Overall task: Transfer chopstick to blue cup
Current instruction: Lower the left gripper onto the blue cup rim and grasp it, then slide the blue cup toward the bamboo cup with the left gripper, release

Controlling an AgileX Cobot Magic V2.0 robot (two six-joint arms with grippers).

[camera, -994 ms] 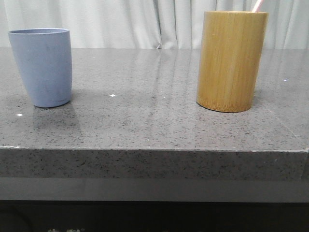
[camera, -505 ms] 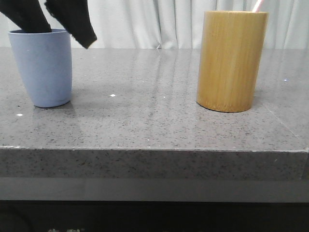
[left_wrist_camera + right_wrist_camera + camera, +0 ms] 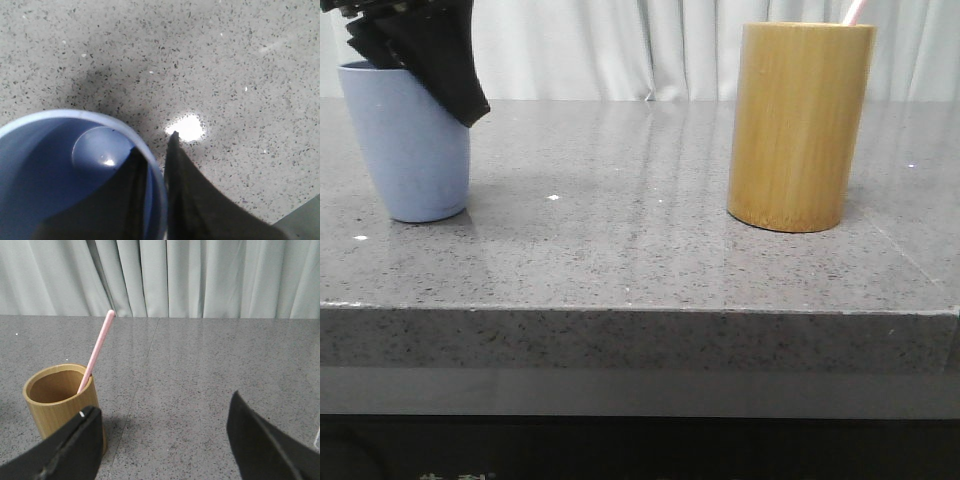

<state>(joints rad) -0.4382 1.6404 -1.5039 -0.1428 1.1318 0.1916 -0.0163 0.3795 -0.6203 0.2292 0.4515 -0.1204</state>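
The blue cup [image 3: 411, 145] is seen upright at the left of the grey table [image 3: 640, 250] in the front view, w/ the left gripper [image 3: 420, 55] lowered onto its rim from above. In the left wrist view one finger [image 3: 110, 200] is placed inside the cup [image 3: 60, 165] against its wall, and the other finger [image 3: 200, 200] outside it, so the rim is straddled; the left gripper [image 3: 159, 150] is closed on the cup wall, w/ hardly any gap left on either side of it. The cup's inside is seen down to its bare round base.

The bamboo holder [image 3: 800, 125] is set upright at the right of the table, well apart from the cup. The chopstick [image 3: 855, 12] is held in it, w/ just a pink tip shown over the rim at the top edge of the front view. In the right wrist view the chopstick [image 3: 97, 350] is leaned against the holder's [image 3: 60, 405] rim, tilted, its upper end well above it.

The right gripper [image 3: 165, 440] is held wide apart, nothing between its fingers, near the holder but not touching it. A pale curtain [image 3: 200, 275] is hung behind the table.
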